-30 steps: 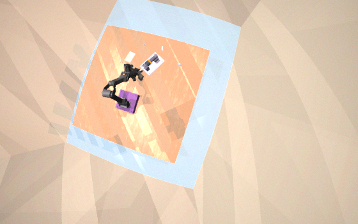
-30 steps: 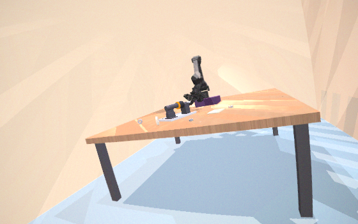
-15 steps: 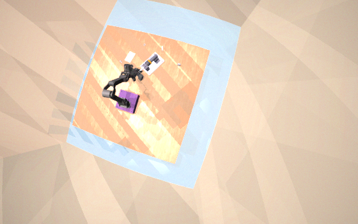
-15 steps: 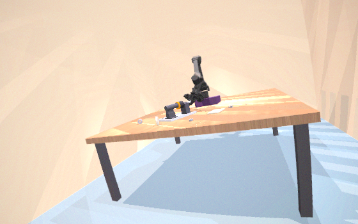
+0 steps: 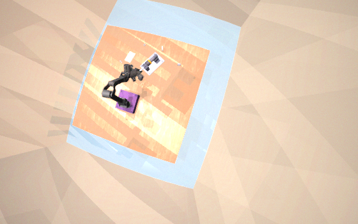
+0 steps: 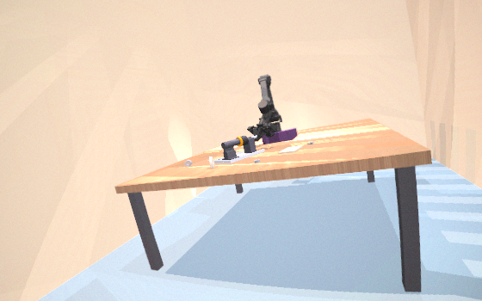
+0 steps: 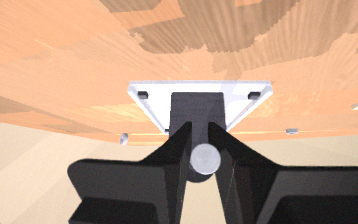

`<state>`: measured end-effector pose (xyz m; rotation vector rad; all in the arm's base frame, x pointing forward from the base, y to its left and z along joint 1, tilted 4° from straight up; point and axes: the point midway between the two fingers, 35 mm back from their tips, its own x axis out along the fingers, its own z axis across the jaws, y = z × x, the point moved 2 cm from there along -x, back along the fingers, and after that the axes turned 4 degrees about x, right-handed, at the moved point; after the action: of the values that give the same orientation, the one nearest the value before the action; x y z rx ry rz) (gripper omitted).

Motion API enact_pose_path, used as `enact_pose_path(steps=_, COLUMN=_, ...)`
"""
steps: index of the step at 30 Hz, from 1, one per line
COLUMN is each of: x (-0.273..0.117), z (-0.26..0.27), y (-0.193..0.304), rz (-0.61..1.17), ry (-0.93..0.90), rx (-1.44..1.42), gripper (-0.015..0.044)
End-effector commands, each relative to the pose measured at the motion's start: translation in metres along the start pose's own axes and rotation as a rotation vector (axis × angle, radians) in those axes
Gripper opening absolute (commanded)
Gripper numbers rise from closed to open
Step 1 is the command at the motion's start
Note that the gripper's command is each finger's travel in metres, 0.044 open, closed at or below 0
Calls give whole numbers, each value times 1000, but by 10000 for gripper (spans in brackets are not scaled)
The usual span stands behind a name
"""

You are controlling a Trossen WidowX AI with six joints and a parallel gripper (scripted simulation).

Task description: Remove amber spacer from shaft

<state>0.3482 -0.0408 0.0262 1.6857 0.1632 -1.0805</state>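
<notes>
The white base plate [image 5: 156,66] [image 6: 241,157] [image 7: 156,101] carries the dark housing block [image 5: 156,57] [image 6: 230,153] at its far end and a dark support block [image 5: 146,67] [image 6: 250,145] [image 7: 197,107] at the end nearer the arm. The amber spacer [image 5: 149,62] [image 6: 240,141] is up at shaft height between the blocks, with dark cylindrical parts beside it. My gripper [image 5: 141,70] [image 6: 257,138] [image 7: 199,127] is shut on the light grey shaft, whose round end [image 7: 205,159] shows between the fingers. How deep the shaft sits in the housing is hidden in the wrist view.
The arm stands on a purple block [image 5: 134,96] [image 6: 281,136]. A white card [image 5: 130,56] [image 6: 292,149] lies beside the plate. A small upright white piece [image 5: 162,48] [image 6: 211,162] and several small grey pieces are around the fixture.
</notes>
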Motion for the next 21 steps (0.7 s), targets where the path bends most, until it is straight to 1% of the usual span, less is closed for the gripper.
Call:
enact_pose_path(steps=1, x=-1, z=0, y=-1, rz=1, ry=-3, rx=3, gripper=0)
enact_pose_path(steps=21, x=-2, z=0, y=-2, rz=1, ry=-3, rx=3, gripper=0)
